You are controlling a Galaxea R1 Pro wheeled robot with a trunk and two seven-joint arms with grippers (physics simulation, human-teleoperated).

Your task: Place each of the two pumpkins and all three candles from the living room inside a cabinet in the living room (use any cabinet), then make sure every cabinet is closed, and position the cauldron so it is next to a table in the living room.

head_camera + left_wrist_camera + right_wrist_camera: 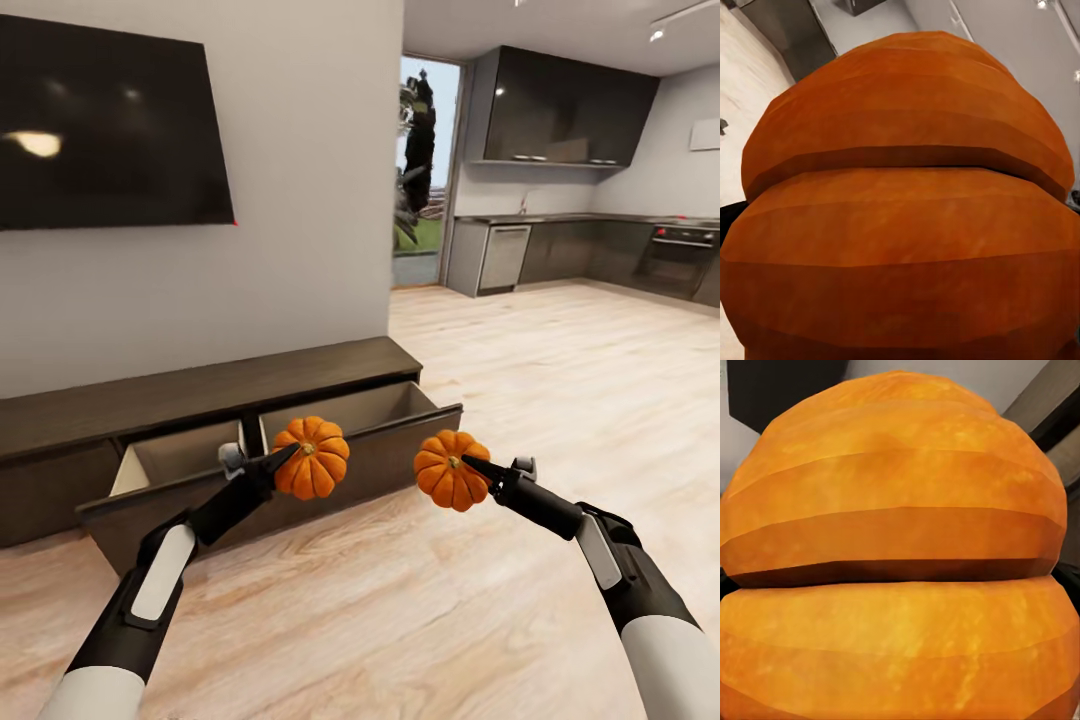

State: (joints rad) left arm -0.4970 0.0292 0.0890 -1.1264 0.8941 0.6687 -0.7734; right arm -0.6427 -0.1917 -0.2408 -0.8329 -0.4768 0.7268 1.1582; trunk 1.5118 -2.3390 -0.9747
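Facing cabinet [200, 400], both outstretched arms' fingers [283, 457] grip pumpkins [312, 457].

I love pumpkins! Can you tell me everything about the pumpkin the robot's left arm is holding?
The left pumpkin is small, squat and round, bright orange with deep ribs and a little yellowish-brown stem spot facing the camera. It looks smooth and matte. The left pincer holds it in the air, tipped on its side, in front of the open drawer of the dark wood cabinet. Nothing else touches it.
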